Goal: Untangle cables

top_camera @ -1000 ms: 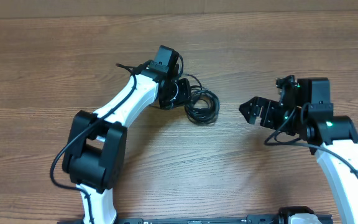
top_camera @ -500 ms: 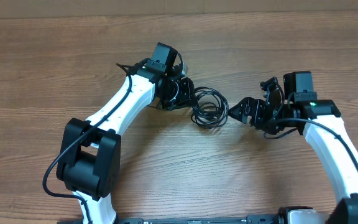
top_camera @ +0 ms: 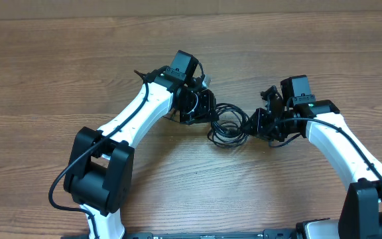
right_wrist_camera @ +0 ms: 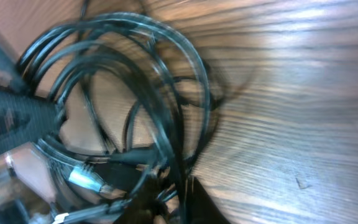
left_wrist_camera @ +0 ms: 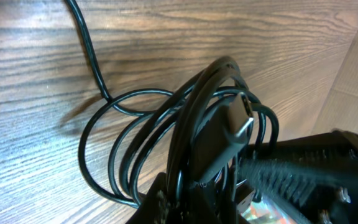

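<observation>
Right arm swung in from the right over the last second; my right gripper [top_camera: 253, 124] now sits against the right edge of the cables [top_camera: 229, 126]. Left arm pushed rightward too, and the coil went with it, from mid-table toward the right.

Left gripper [top_camera: 204, 109]: closed on the cables at the coil's left edge. Left wrist view shows the black bundle [left_wrist_camera: 185, 124] rising out of the fingers as several stacked loops, one silver-grey plug tip [left_wrist_camera: 244, 122] sticking up near the top of the bunch. One single strand runs off alone across the wood to the upper left of that view.

Right gripper: the fingers stand only slightly apart. Right wrist view is blurred; loops [right_wrist_camera: 160, 81] fill the upper left, and some strands run down toward the fingers at the bottom edge. A second silver plug end [right_wrist_camera: 82, 178] shows low on the left.

Coil is held up above the wooden table [top_camera: 58, 66], between the two grippers, loops overlapping and not separated.
</observation>
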Robot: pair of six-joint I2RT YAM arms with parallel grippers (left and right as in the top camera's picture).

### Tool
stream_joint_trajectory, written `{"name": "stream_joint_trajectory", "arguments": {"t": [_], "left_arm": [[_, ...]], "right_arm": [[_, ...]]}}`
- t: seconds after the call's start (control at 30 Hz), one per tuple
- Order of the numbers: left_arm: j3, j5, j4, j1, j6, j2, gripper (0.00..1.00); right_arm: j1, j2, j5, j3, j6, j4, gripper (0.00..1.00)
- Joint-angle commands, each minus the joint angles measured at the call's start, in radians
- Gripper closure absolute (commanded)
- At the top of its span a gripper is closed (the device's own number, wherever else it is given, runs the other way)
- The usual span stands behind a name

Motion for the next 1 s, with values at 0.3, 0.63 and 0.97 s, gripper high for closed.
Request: {"name": "stream_joint_trajectory", "arguments": {"t": [0.3, 0.63, 0.97], "left_arm": [[0.009, 0.012, -0.017, 0.011, 0.035, -0.032, 0.91], [0.009, -0.116, -0.021, 0.016, 0.036, -0.032, 0.96], [0.009, -0.048, -0.038, 0.139, 0.031, -0.032, 0.96]], "right_arm": [[0.003, 0.008, 0.161, 0.018, 0.12, -0.073, 0.96], [0.003, 0.008, 0.269, 0.014, 0.136, -0.129, 0.96], [0.003, 0.008, 0.287, -0.014, 0.136, -0.126, 0.96]]}}
